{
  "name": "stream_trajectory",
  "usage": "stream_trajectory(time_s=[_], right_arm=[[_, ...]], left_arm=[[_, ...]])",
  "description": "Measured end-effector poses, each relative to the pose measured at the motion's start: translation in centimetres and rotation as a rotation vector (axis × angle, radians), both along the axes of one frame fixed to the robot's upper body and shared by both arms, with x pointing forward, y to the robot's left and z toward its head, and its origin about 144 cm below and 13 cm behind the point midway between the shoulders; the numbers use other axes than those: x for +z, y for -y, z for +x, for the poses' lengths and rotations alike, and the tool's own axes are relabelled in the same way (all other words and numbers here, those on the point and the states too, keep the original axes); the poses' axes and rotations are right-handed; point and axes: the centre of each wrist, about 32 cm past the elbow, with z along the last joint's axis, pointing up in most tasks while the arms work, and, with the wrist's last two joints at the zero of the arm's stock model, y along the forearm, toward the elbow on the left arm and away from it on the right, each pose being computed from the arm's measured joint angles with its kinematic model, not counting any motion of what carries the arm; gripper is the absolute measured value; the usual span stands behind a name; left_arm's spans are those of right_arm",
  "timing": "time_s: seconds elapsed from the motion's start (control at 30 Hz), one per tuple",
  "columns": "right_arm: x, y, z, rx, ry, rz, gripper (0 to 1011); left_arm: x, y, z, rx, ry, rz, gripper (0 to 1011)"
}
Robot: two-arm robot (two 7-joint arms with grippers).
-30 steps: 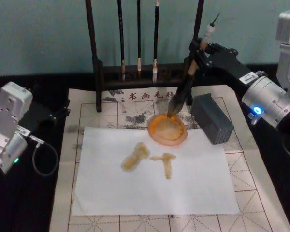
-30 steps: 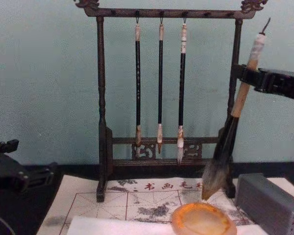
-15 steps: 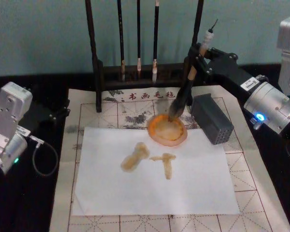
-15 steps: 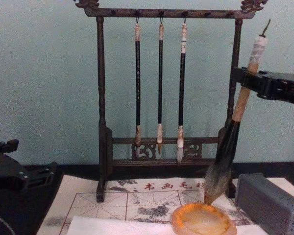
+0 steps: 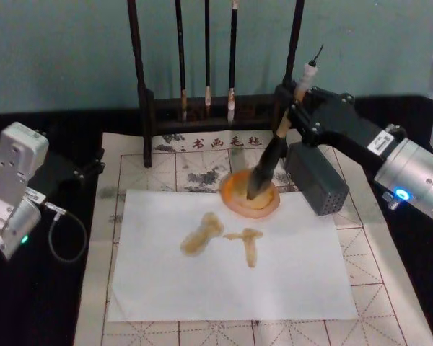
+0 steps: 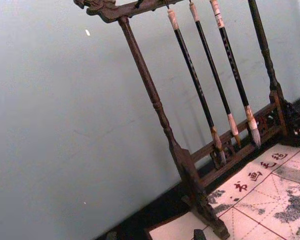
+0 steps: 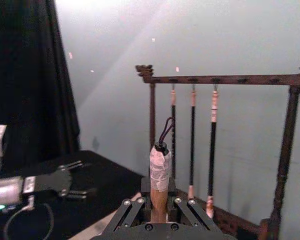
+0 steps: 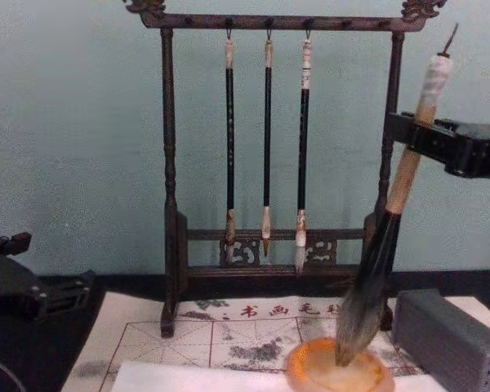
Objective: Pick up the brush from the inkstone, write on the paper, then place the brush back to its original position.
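Gripping the brush handle, your right gripper is standing the tuft in the inkstone, mid-frame. Releasing it while it is leaning, you would be risking a topple onto the paper. Left gripper is idling at the left edge.

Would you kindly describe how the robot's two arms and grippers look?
The left arm is silver-grey with a boxy pale housing, a green light and a looping grey cable; the left gripper is black and angular. The right arm is silver-grey with a blue light, then black with a white label; the right gripper is black.
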Motion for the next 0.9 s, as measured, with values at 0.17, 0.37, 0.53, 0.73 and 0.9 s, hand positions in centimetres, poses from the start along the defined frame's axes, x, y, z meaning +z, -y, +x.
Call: stream_trajectory(time_s=[0.17,0.37,0.53,0.73,0.9], right_arm=[[-0.1,0.3,-1.1,0.041,-0.002,-0.006,195],[-0.2,0.6,-2.3,0.067,-0.006,-0.011,195],[-0.4,0.9,-3.1,0.075,-0.010,-0.016,195],[-1.0,1.0,-3.9,0.084,-0.024,-0.025,195],[-1.3,1.0,-4.2,0.086,-0.029,-0.033,195]], left_arm=[[0.0,0.0,0.0,0.000,0.000,0.000,1001],[0.0,0.0,0.0,0.000,0.000,0.000,1001],[0.0,0.0,0.0,0.000,0.000,0.000,1001],[0.0,0.0,0.0,0.000,0.000,0.000,1001],[0.0,0.0,0.0,0.000,0.000,0.000,1001]])
